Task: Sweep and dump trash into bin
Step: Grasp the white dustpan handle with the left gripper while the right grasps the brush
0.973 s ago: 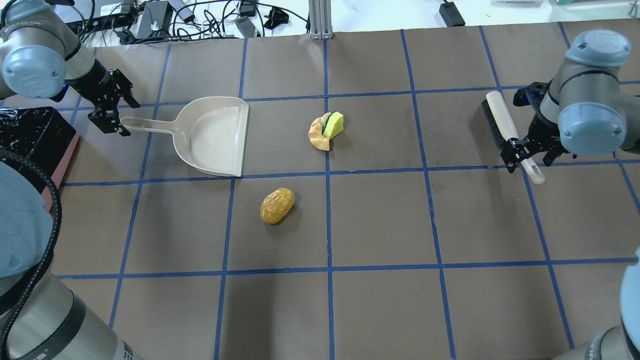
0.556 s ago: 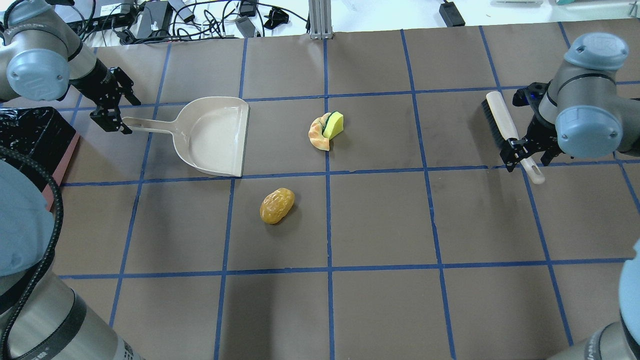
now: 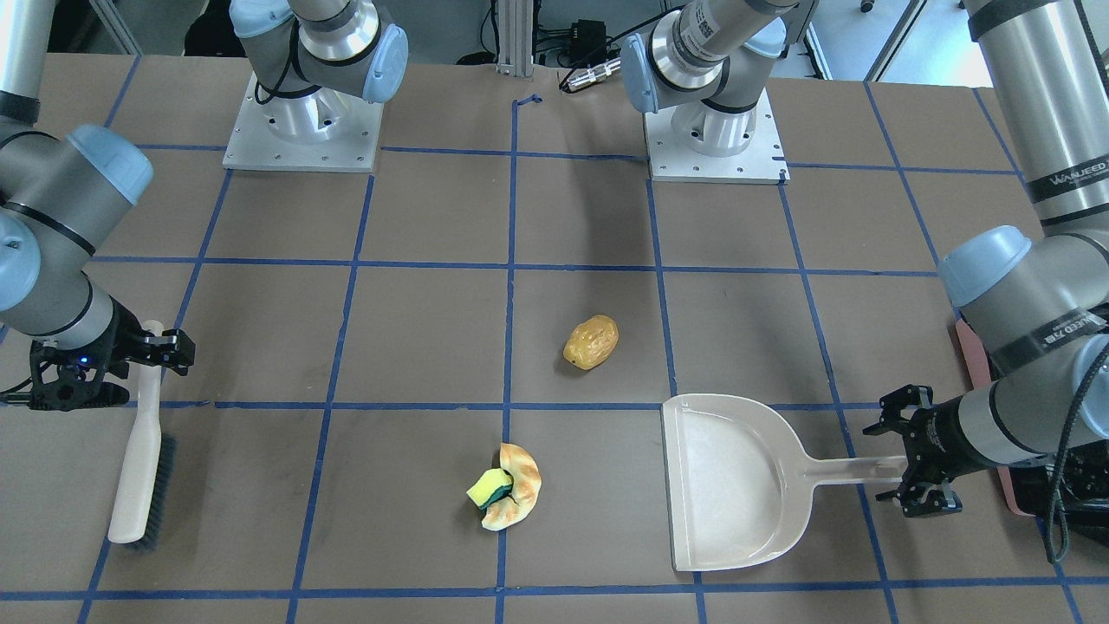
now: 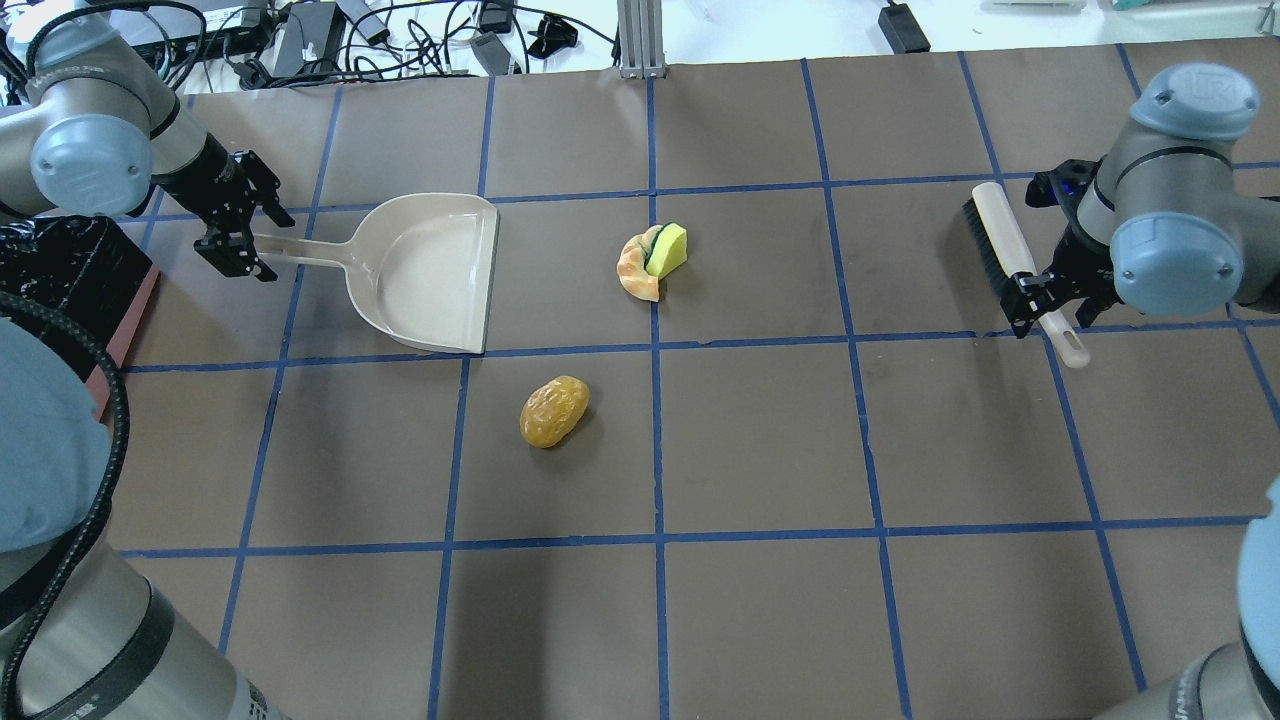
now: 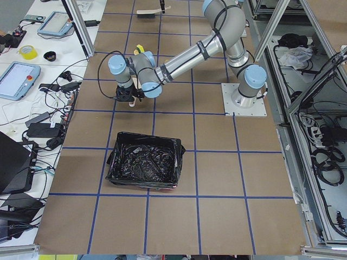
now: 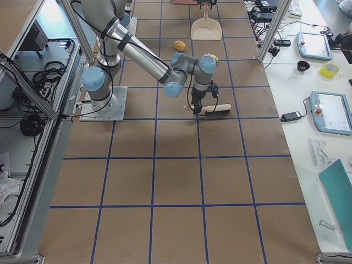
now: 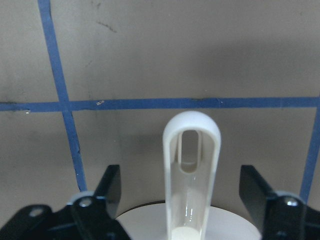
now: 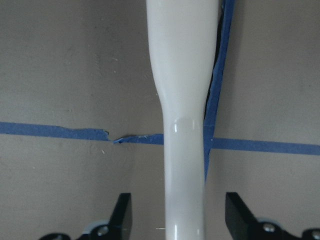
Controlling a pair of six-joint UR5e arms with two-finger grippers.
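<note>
The beige dustpan [image 4: 430, 270] lies flat left of centre. My left gripper [image 4: 262, 243] is open, one finger on each side of the tip of the dustpan handle [image 7: 191, 165], not touching it. The beige brush [image 4: 1000, 240] lies at the right. My right gripper [image 4: 1050, 315] is open astride the brush handle [image 8: 185, 75]. The trash lies on the table: a golden-yellow lump [image 4: 553, 410], and a tan dumpling piece [image 4: 635, 272] with a yellow-and-green sponge chunk [image 4: 667, 250] resting on it. The bin [image 5: 143, 168], pink with a black bag, stands beyond the dustpan handle at the left edge [image 4: 60, 265].
The table is brown paper with a blue tape grid. Both arm bases [image 3: 299, 130] are bolted at the robot's side. Cables and power bricks [image 4: 300, 40] lie past the far edge. Tablets and tape rolls [image 5: 21, 76] sit on side benches.
My left gripper has barely moved and still straddles the handle tip. The right gripper has shifted only slightly. The trash, dustpan and brush have not moved.
</note>
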